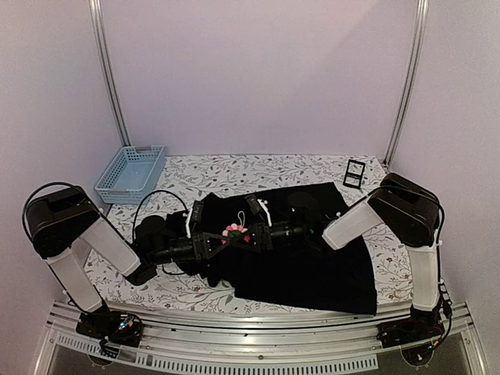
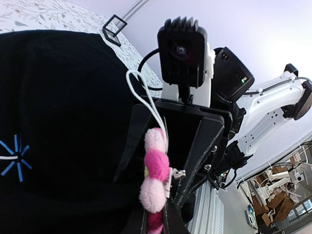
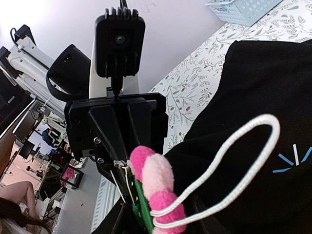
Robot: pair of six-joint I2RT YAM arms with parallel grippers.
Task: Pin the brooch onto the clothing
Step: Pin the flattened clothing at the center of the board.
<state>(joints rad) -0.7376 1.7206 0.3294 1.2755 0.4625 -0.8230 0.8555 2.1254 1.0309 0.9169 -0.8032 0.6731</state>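
Well, room is tight in the middle: my left gripper and right gripper meet nose to nose above the clothing, with the brooch between them. The left gripper is pressed together, pinching the brooch by its lower petals. The right gripper's fingers stand spread on either side of it. One sits just beside the small metal clasp, and I cannot tell if it touches.

The blue basket at the far left corner and the small black stand near the far right edge are well apart from both grippers. The clothing's hem comes close to the counter's near edge.

The brooch's green back looks up at the overhead camera. From each wrist I see it edge-on, petals stacked in a row, its white cord loop arcing away over the fabric. The light-blue star emblem lies on the clothing near it.

The counter wears a floral print. Pale walls and two metal posts close the back.
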